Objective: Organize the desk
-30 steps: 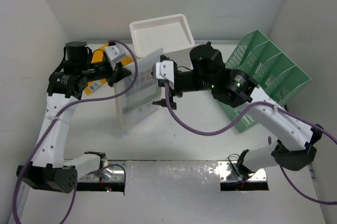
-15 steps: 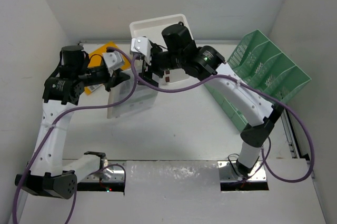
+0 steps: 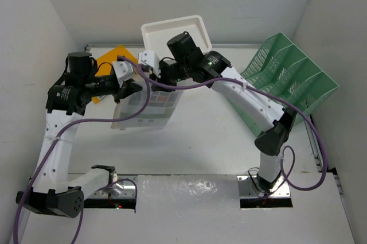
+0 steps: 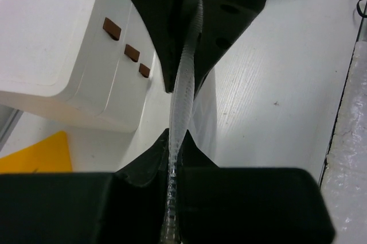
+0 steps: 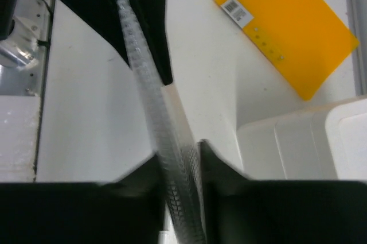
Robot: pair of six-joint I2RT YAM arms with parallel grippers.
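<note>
Two pincers (left gripper (image 4: 176, 146), right gripper (image 5: 178, 153)), both tight on one pouch (image 3: 150, 109) above the desk (image 3: 206, 152).

Both arms reach inward; left claw (image 4: 174, 146), right claw (image 5: 179, 158) clamped, tips opposed.

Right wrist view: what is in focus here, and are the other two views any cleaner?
Right wrist view: the orange folder is sharp, the ribbed clear sheet close to the lens smears. Left wrist view: same sheet soft, drawer unit fairly crisp. Top external view: even light, soft shadows.
</note>
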